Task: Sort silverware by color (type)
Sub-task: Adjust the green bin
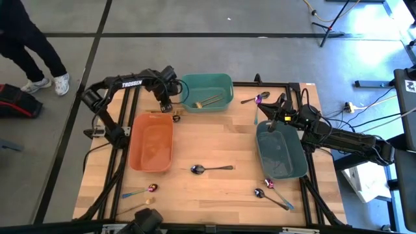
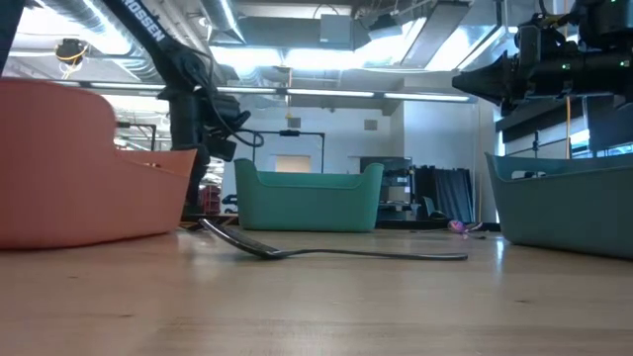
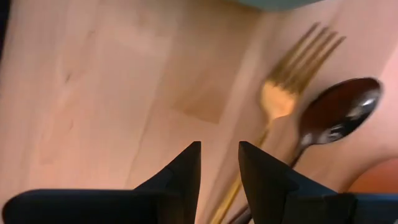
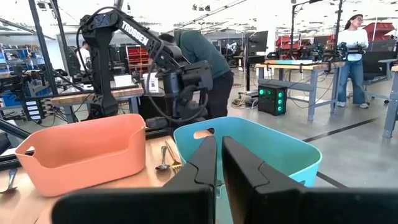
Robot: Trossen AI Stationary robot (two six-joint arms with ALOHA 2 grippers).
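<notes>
1. The left gripper (image 1: 168, 106) hangs low over the wooden table (image 1: 214, 149) in the upper-left part of the overhead frame, between the rectangular teal plastic bin (image 1: 227, 88) and the rectangular orange plastic bin (image 1: 152, 142); its dark fingers (image 3: 186, 171) stand slightly apart with nothing between them
2. Just ahead of it lie a slim gold metal fork (image 3: 280, 96) and a dark glossy metal spoon (image 3: 339, 115), side by side on the wood
3. The right gripper (image 1: 272, 123) hovers above the far rim of the grey-blue plastic bin (image 1: 289, 170) at centre right, jaws together and empty
4. More gold cutlery (image 1: 209, 100) rests inside the teal bin
5. A dark spoon (image 1: 211, 169) lies at table centre, an iridescent spoon (image 1: 257, 99) upper right, another iridescent piece (image 1: 140, 191) lower left, and two side-by-side spoons (image 1: 273, 192) lower right
</notes>
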